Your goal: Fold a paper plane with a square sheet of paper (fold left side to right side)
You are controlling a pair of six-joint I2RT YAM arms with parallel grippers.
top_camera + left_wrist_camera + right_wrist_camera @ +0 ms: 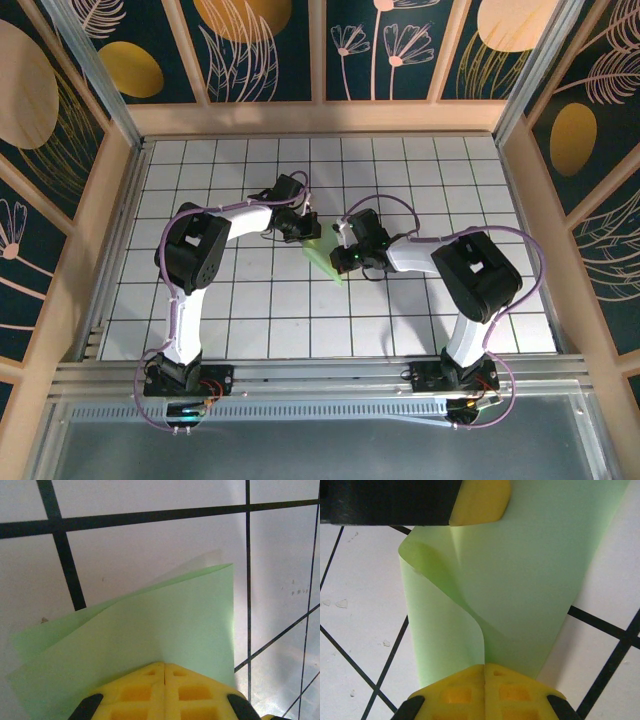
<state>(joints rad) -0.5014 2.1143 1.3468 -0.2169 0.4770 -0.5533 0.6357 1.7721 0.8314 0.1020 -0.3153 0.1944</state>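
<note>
With the left gripper (pixel 164 669) and the right gripper (pixel 484 668) each pinched shut on the square sheet of paper (pixel 530 575), which curls loosely between them, its edges should meet squarely before any crease is pressed.

Note for you: flat white tabletop ruled into squares by thin black lines (pixel 250 310). Pale wooden frame (pixel 320 117) borders the tabletop's far edge and sides. Above the tabletop stand dark teal wall panels with gold ovals and line-drawn flowers (pixel 260 50). Ribbed aluminium rails (pixel 320 372) run along the tabletop's near edge. Lighting even.
</note>
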